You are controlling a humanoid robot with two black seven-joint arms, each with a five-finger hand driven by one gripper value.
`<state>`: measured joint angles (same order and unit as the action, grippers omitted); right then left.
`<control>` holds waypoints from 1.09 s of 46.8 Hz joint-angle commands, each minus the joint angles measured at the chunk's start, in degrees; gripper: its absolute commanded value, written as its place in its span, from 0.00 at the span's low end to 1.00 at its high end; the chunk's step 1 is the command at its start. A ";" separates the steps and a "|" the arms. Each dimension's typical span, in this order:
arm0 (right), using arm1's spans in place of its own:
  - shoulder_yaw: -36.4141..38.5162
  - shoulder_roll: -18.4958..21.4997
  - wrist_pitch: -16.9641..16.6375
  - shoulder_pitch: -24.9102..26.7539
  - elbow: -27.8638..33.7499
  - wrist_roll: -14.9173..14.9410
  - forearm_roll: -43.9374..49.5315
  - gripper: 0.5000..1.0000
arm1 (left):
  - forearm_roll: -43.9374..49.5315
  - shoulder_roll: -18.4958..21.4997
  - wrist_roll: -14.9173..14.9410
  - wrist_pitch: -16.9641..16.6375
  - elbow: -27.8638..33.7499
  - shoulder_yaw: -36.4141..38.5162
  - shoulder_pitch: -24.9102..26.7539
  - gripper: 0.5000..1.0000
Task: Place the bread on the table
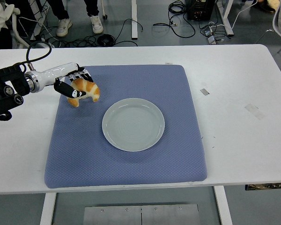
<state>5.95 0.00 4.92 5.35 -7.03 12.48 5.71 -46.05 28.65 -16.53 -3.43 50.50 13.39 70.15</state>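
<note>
The left hand is wrapped round the bread over the blue mat's far-left corner, seemingly just off its surface, beside the plate.

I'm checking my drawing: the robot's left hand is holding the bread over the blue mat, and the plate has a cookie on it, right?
Not quite. In the head view the plate is empty. The rest is right: the left hand holds the bread over the blue mat.
</note>
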 commanded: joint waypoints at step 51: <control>0.03 0.00 0.00 0.01 0.00 0.00 0.00 1.00 | 0.97 -4.30 0.53 -0.62 -2.42 -0.91 -1.16 0.51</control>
<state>5.95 0.00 4.92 5.34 -7.03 12.48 5.71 -45.08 24.34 -16.11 -4.17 48.08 12.52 68.91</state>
